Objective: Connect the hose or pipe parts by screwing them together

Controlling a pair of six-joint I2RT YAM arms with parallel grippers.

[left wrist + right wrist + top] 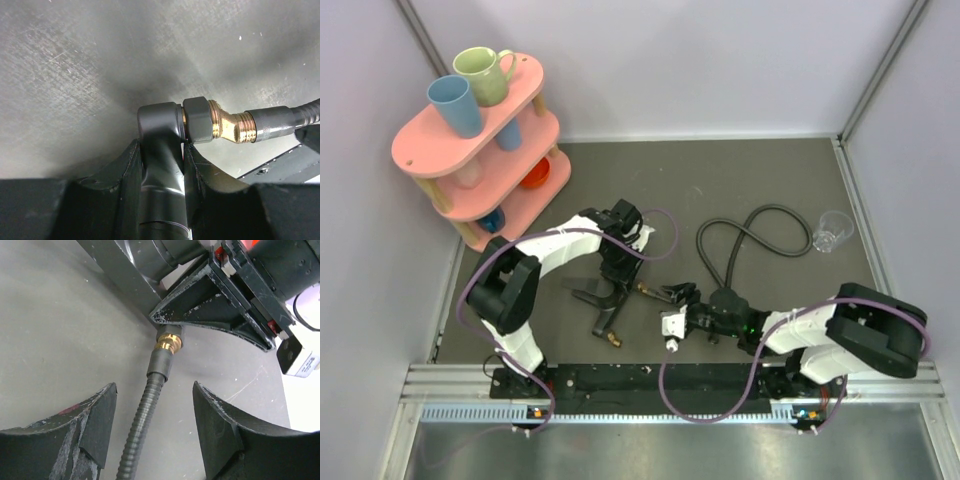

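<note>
The forked fitting (159, 125) is dark grey, and my left gripper (161, 147) is shut on its body. A brass elbow (229, 127) on it meets the grey collar of the hose (274, 123). From above, the fitting (603, 305) lies below my left gripper (614, 272), with one brass end (613, 340) pointing toward the near edge. My right gripper (154, 390) is open. The ribbed hose (144, 427) runs between its fingers without touching them. From the right gripper (672, 293), the hose (760, 214) loops toward the back right.
A pink three-tier rack (470, 150) with cups stands at the back left. A clear plastic cup (832, 232) sits by the far end of the hose near the right wall. Grey walls enclose the dark mat on three sides.
</note>
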